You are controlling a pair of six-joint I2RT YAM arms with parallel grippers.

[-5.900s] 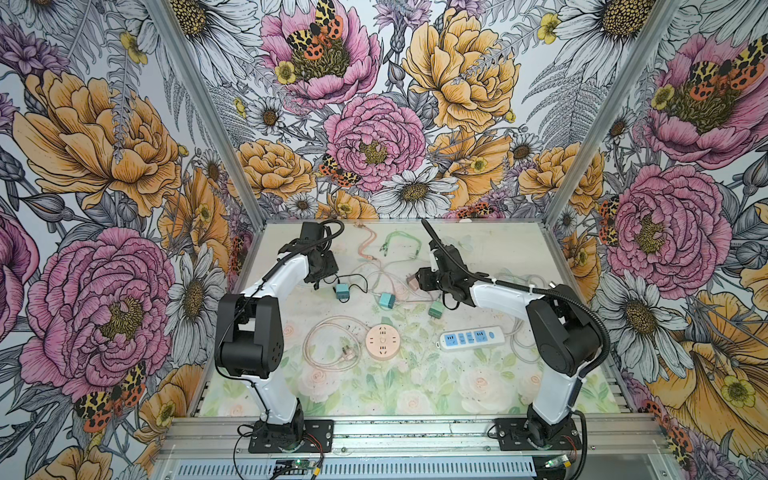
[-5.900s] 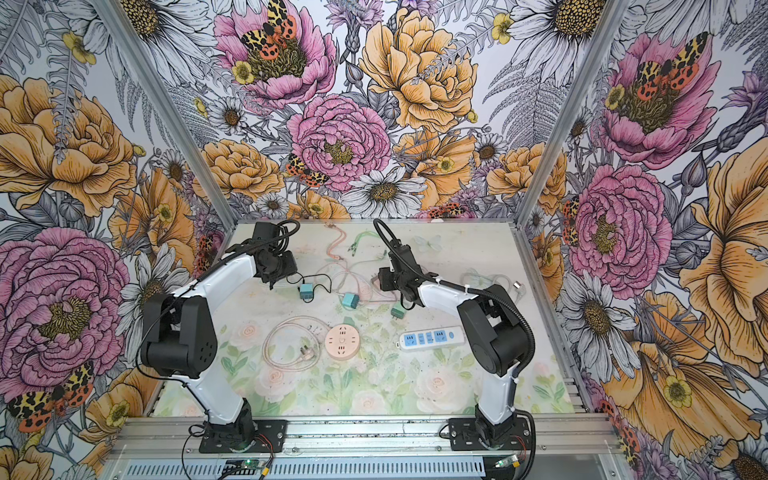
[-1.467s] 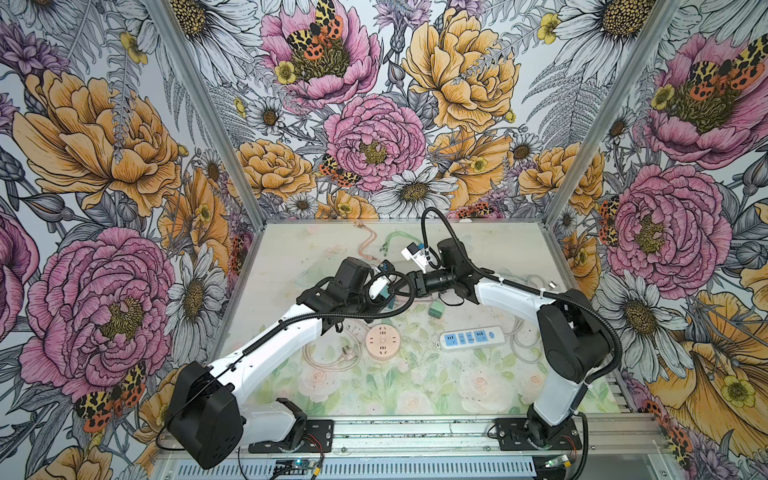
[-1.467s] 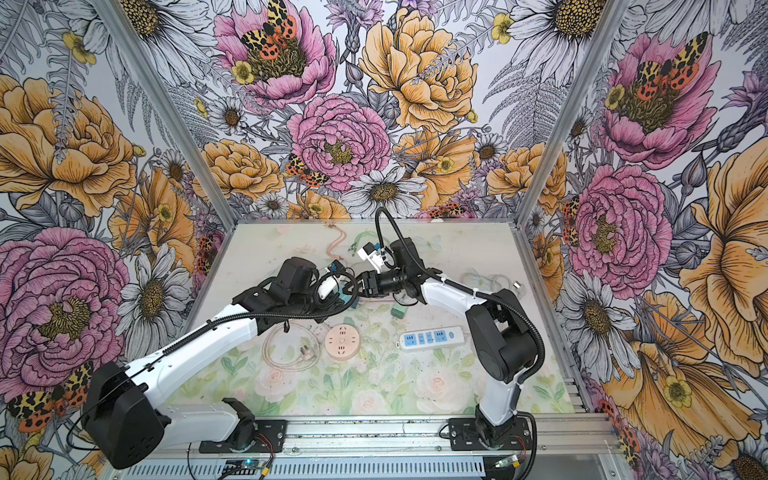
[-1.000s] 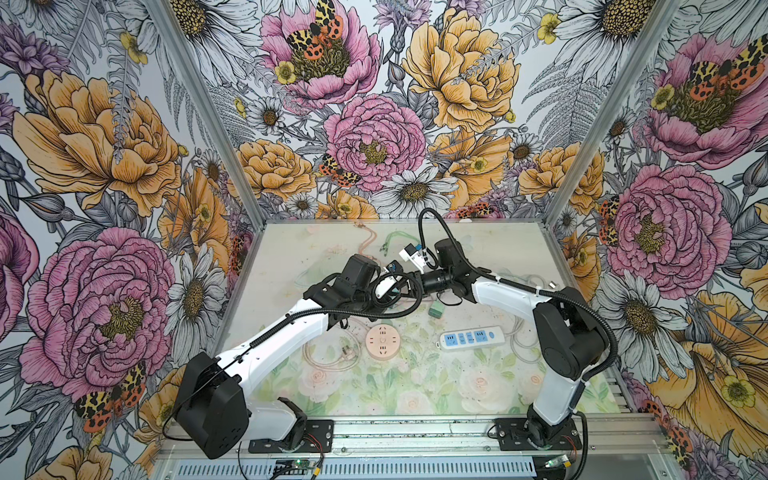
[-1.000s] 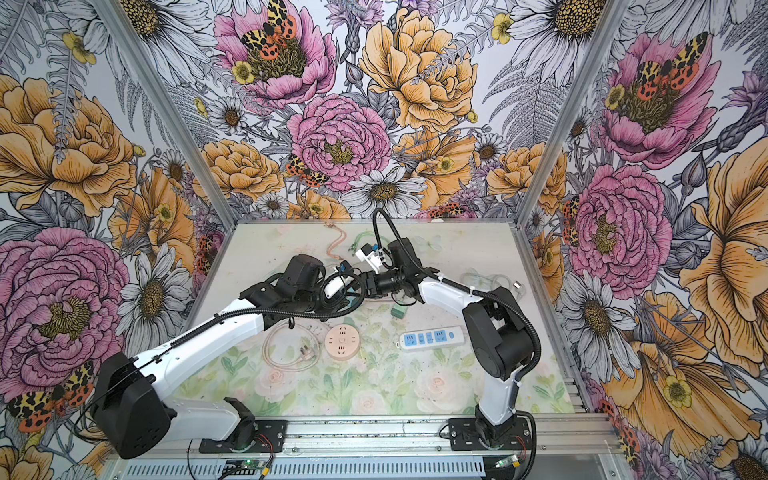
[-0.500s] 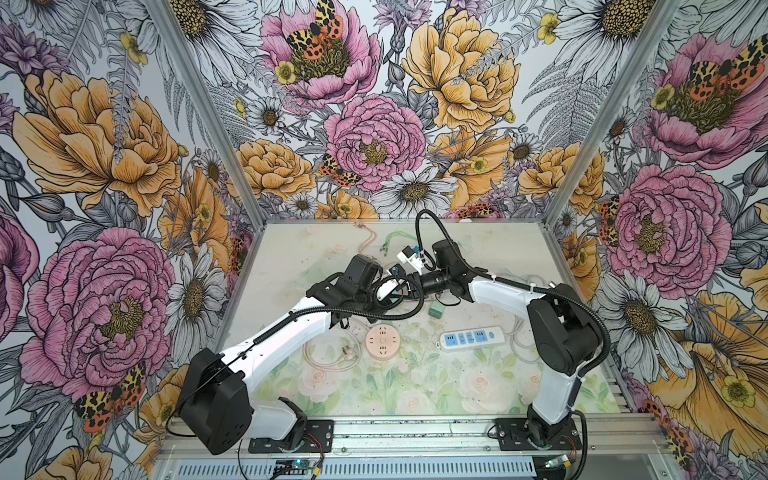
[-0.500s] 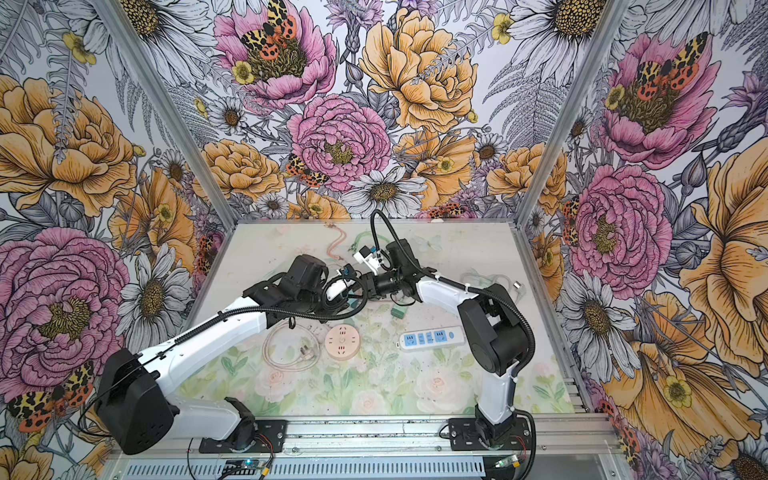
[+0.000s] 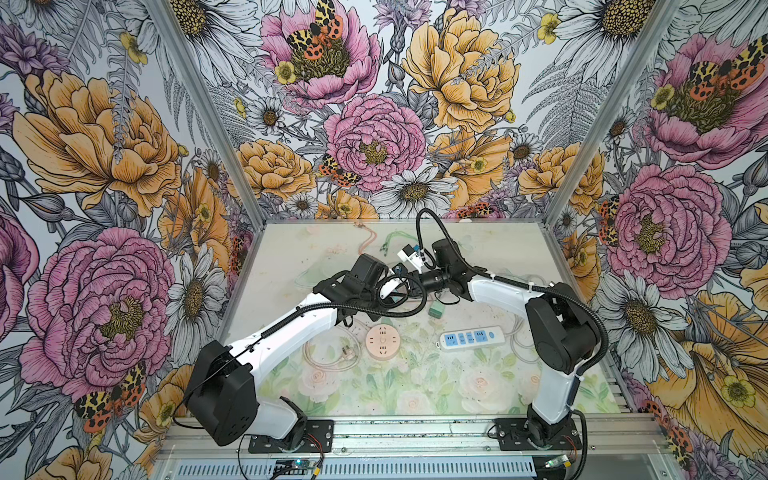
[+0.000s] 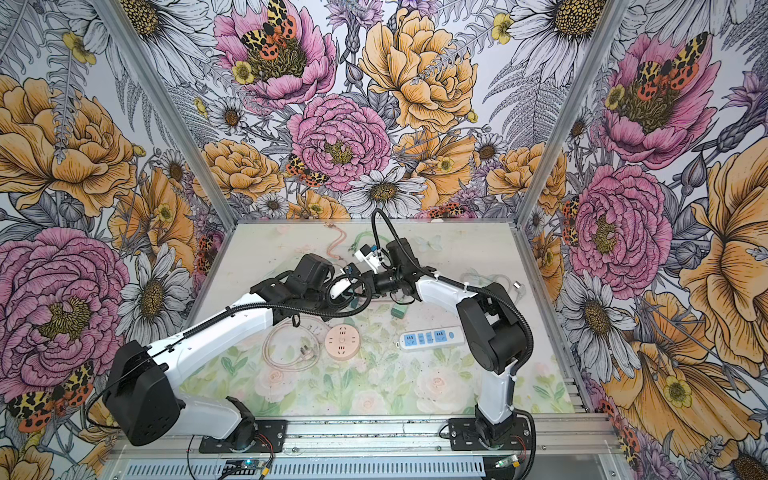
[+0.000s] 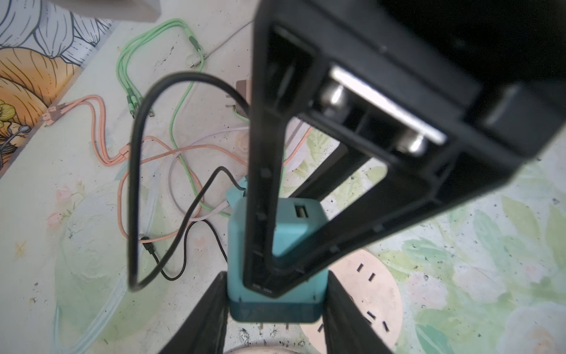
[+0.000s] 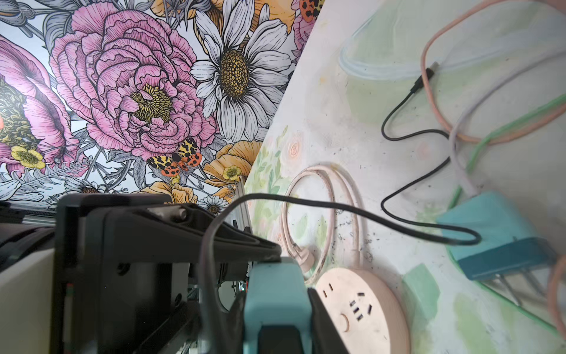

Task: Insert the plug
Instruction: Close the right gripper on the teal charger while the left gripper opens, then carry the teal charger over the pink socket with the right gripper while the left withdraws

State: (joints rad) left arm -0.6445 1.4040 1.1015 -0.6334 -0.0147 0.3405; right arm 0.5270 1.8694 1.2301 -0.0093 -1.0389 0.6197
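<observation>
Insertion is not yet done: the teal charger (image 11: 295, 236) hangs above the tabletop (image 9: 291, 257), prongs bare, pinched by both the left end effector (image 11: 275, 312) and the right end effector (image 12: 277, 306), near the round pink socket (image 9: 382, 341), whose slots stand empty. Room looks tight, since both end effectors crowd together and a black cable (image 11: 134, 184) loops close by. Tabletop edges lie well apart from them.

Links: smooth white plastic shells, left arm (image 9: 291, 334), right arm (image 9: 498, 293).
Joints: bulky black housings (image 9: 220, 390).
Cabling: black ribbed hoses (image 9: 603, 332).
Bases: black screwed plates (image 9: 320, 436).
Ends: left gripper (image 11: 275, 318), right gripper (image 12: 277, 328), black tapered fingers (image 11: 263, 184).
</observation>
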